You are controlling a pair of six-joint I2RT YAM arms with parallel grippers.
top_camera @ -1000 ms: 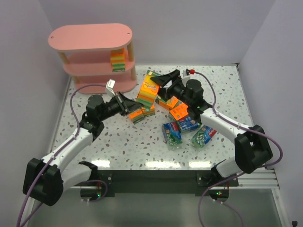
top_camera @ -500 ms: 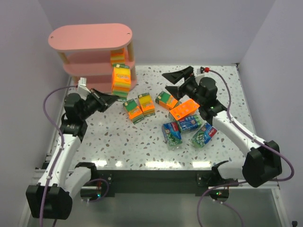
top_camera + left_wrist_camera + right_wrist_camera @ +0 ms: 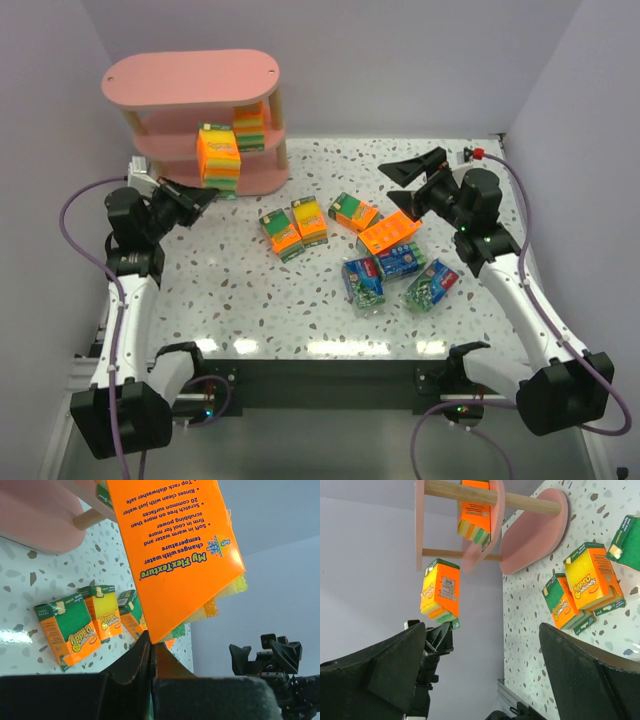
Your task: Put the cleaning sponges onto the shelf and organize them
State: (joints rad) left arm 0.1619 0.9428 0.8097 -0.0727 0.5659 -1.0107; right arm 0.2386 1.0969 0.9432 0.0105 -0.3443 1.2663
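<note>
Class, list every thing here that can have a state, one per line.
left end effector, shut on carried pack
right end effector, open, empty
carried pack, in the air beside shelf
shelf, upright, shelved pack on middle tier
orange packs, lying on table
blue-green packs, lying on table

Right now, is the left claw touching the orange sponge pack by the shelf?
Touching. The left wrist view shows the left claw pinched on a corner of the orange sponge pack.
</note>
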